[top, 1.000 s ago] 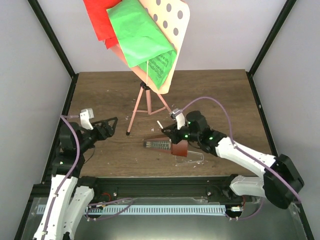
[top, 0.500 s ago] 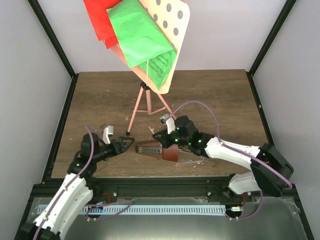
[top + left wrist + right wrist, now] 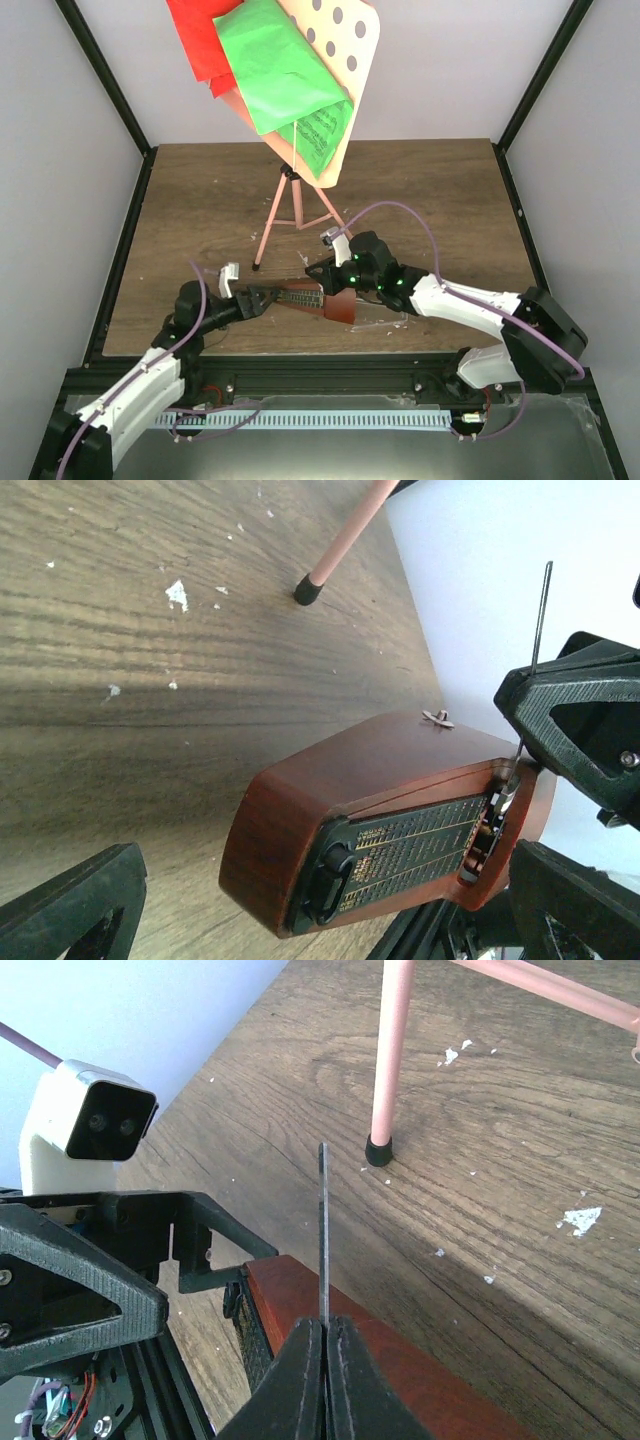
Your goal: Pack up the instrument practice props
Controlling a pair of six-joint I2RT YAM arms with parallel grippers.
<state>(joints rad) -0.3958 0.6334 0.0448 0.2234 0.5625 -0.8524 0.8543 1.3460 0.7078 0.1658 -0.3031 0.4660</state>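
The reddish-brown metronome [image 3: 322, 298] lies tilted on its side, its narrow end towards my left arm; it fills the left wrist view [image 3: 330, 800]. My right gripper [image 3: 326, 273] is shut on its thin pendulum rod [image 3: 323, 1230], the fingers [image 3: 300, 1380] pressed together above the red body [image 3: 420, 1380]. My left gripper [image 3: 262, 298] is open, one jaw on each side of the narrow end, not touching it. The clear cover [image 3: 388, 318] lies beside the base. The pink tripod stand [image 3: 290, 205] holds the green sheet [image 3: 280, 70] and the red sheet [image 3: 200, 40] on its dotted desk [image 3: 345, 45].
A foot of the stand [image 3: 308, 588] rests on the wood table [image 3: 200, 200] just beyond the metronome, also in the right wrist view [image 3: 378, 1150]. Black frame posts and grey walls enclose the table. White flecks dot the wood.
My left arm has swung right and forward until its open jaws flank the metronome's narrow end. My right gripper shifted the metronome a little left, then held still.
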